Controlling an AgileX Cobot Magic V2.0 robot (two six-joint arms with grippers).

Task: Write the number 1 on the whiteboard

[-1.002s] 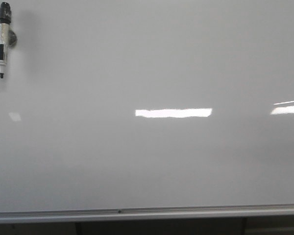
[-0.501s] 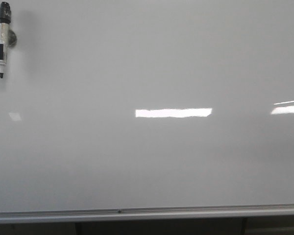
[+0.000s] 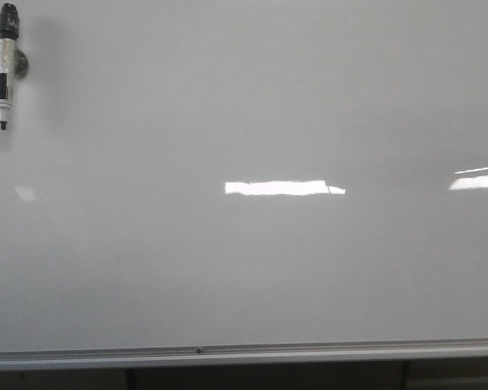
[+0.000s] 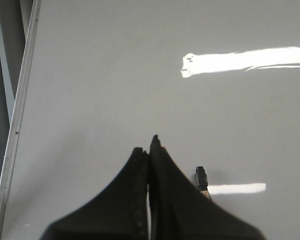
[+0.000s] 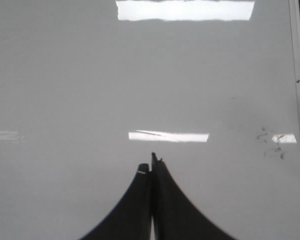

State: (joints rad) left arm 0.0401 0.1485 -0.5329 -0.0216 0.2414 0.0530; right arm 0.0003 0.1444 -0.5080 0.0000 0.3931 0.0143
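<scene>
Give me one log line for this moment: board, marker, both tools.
whiteboard: no stroke | marker: parked on board, upper left, uncapped | left tool: shut, empty | right tool: shut, empty

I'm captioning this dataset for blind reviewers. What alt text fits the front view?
A large glossy whiteboard fills the view, with no number written on it. A marker hangs tip-down in a holder near its upper left corner, bright light reflections streak the middle and right, and a silver rail runs along the bottom edge. No arm or gripper shows.
</scene>
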